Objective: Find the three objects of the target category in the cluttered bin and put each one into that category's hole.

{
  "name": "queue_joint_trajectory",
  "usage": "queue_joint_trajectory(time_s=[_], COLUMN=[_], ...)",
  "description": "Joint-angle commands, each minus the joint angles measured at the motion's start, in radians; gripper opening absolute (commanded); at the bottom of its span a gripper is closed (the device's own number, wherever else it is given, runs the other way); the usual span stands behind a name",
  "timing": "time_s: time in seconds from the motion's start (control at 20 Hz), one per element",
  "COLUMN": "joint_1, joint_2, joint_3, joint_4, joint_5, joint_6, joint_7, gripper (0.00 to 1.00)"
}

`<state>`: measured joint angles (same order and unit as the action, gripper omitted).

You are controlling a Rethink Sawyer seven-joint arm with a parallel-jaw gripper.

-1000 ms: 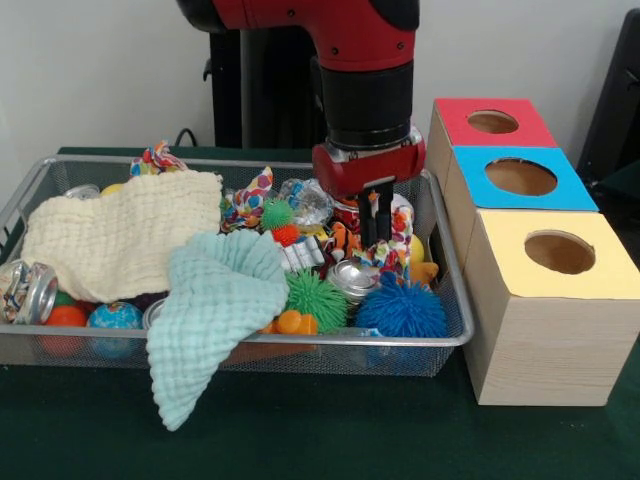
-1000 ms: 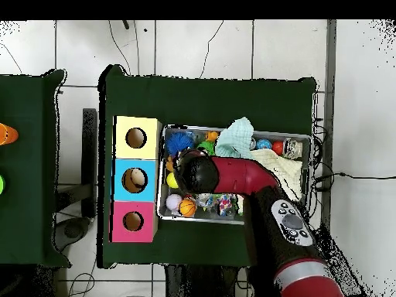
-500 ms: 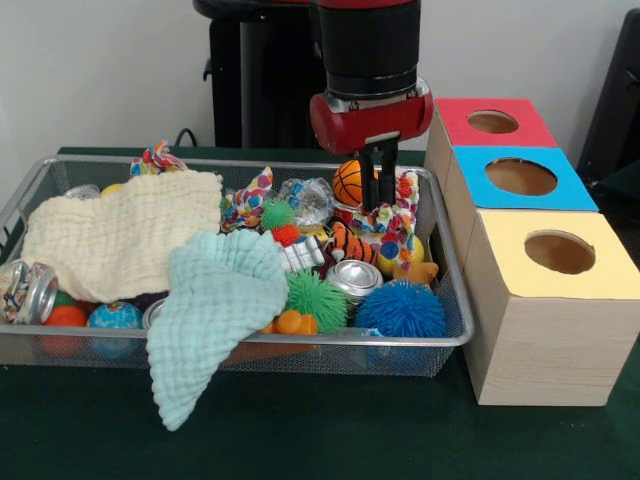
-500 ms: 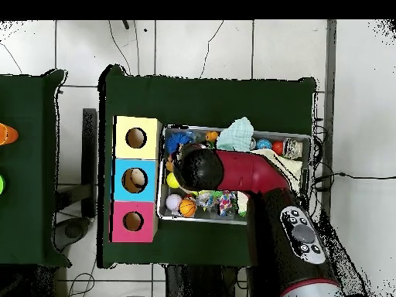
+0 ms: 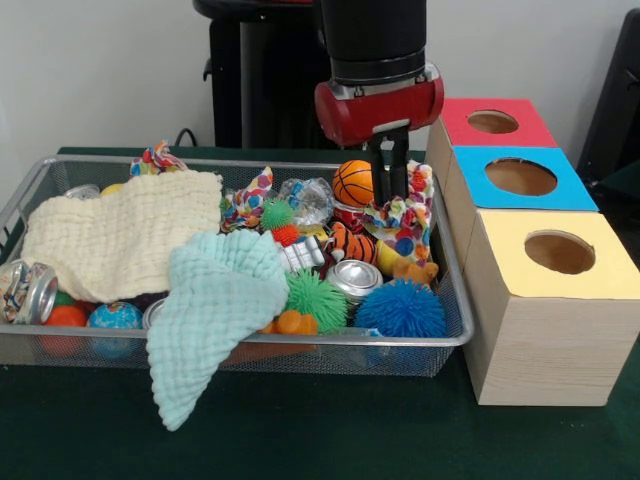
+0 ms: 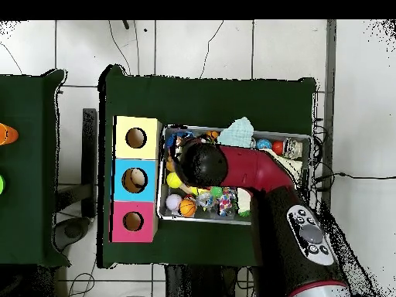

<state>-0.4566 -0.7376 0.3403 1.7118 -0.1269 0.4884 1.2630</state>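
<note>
- The gripper (image 5: 391, 192) hung over the right end of the cluttered bin (image 5: 30, 190), its dark fingers pinched on a knotted fabric bundle (image 5: 405, 222) that was partly lifted, the lower folds draping onto the toys beneath.
- That bundle looked soft and light, likely to sag and swing; a grip on the dense knot, not a loose tail, seemed safest, since a tail could slip or snag neighbours.
- Nearest the table's front edge, a mint waffle-weave cloth (image 5: 210, 310) spilled over the bin's wire rim, limp and folded.
- Beside it sat a blue spiky ball (image 5: 402, 310) and a green spiky ball (image 5: 316, 298), rubbery and bristled, with a shiny metal can (image 5: 352, 276) just behind.
- Toward the left edge lay a cream waffle cloth (image 5: 120, 240), covering much of that half.
- Farther back, 2 more patterned fabric bundles showed: 1 near the bin's middle (image 5: 247, 198) and 1 at the far-left rim (image 5: 156, 158).
- A small orange basketball (image 5: 352, 183) rested just left of the fingers, smooth and round.
- Along the table's right edge stood 3 wooden boxes with round holes: yellow (image 5: 560, 255) nearest, blue (image 5: 520, 178) next, red (image 5: 492, 122) farthest.
</note>
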Motion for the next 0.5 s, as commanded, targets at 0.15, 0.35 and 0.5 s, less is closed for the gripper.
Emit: queue_joint_trajectory(time_s=[0.15, 0.35, 0.5], joint_1=[-0.052, -0.054, -0.061], joint_2=[0.004, 0.018, 0.036], joint_3=[0.154, 0.19, 0.217], joint_4=[0.061, 0.072, 0.087], joint_5=[0.039, 0.043, 0.038], joint_6=[-0.017, -0.063, -0.124], joint_7=[0.062, 0.086, 0.109], gripper=[0.0, 0.0, 0.0])
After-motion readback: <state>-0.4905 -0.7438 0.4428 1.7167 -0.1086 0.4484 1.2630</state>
